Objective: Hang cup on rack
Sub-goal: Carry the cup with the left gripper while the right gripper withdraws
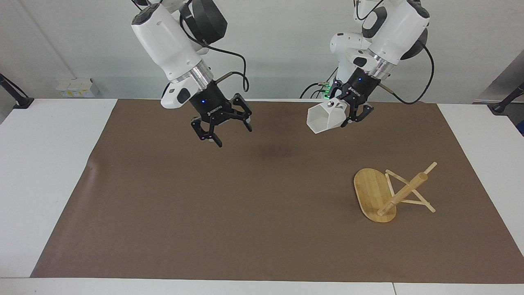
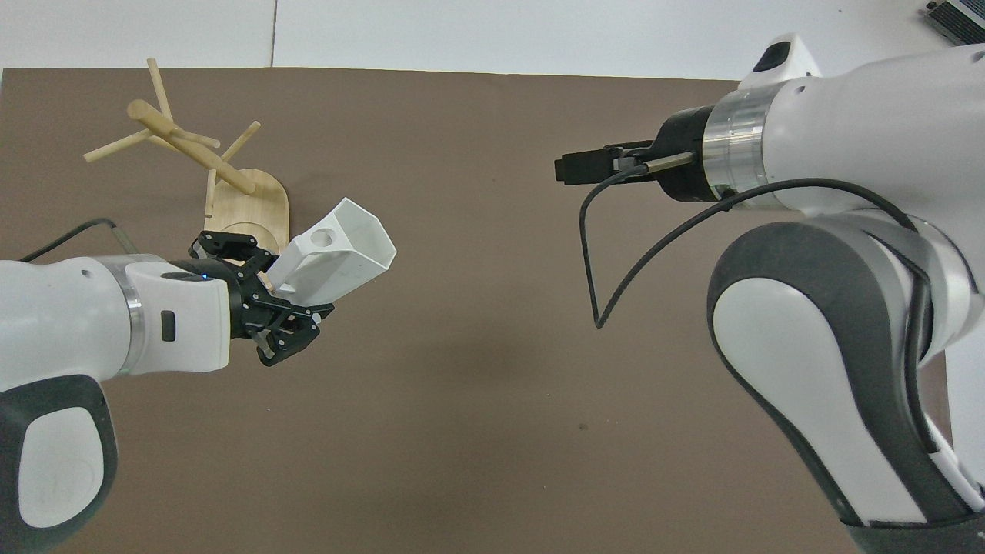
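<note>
The white faceted cup (image 1: 323, 116) is in the air, tilted, its open rim turned away from the left gripper (image 1: 347, 115), which is shut on its handle end. In the overhead view the cup (image 2: 342, 250) and left gripper (image 2: 288, 291) cover the mat beside the rack's base. The bamboo rack (image 1: 374, 194) stands upright on its base toward the left arm's end of the table, its post (image 1: 403, 192) rising and its pegs clear of the mat; it also shows in the overhead view (image 2: 246, 208). The right gripper (image 1: 231, 133) is open and empty over the mat, also seen in the overhead view (image 2: 568, 168).
A brown mat (image 1: 229, 213) covers most of the white table (image 1: 45, 164). A black cable (image 2: 596, 254) loops down from the right wrist.
</note>
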Controlling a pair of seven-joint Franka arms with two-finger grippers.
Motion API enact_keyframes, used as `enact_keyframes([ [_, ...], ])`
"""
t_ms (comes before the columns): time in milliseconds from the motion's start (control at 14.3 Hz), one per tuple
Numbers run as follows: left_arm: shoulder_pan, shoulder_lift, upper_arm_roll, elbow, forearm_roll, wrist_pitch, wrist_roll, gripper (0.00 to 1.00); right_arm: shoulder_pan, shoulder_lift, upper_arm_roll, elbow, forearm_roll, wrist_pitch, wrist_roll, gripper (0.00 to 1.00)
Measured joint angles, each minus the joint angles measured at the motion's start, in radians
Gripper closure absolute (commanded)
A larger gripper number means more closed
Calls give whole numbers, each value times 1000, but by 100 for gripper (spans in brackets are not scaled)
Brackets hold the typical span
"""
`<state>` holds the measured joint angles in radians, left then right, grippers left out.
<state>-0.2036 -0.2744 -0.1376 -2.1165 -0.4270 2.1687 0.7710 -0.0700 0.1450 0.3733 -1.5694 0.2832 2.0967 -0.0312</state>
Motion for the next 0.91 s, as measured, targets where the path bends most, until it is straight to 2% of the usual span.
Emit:
enact_keyframes([
  [140,0,5,-3,0,59,7,-62,100,0,-9,-62,-1,-57,-28,-98,0],
  [350,0,25,-10,21,202,44,-133,100,-3,-18,-186,-1,-75,-91,-217,0],
  [490,0,64,-16,48,227,72,-214,100,-4,-22,-246,-1,-132,-125,-235,0],
  [771,2,145,-16,78,236,151,-315,100,-3,-28,-266,-5,-314,-138,-226,0],
  [911,13,177,-13,78,236,184,-362,100,-3,-31,-283,-6,-336,-167,-193,0],
])
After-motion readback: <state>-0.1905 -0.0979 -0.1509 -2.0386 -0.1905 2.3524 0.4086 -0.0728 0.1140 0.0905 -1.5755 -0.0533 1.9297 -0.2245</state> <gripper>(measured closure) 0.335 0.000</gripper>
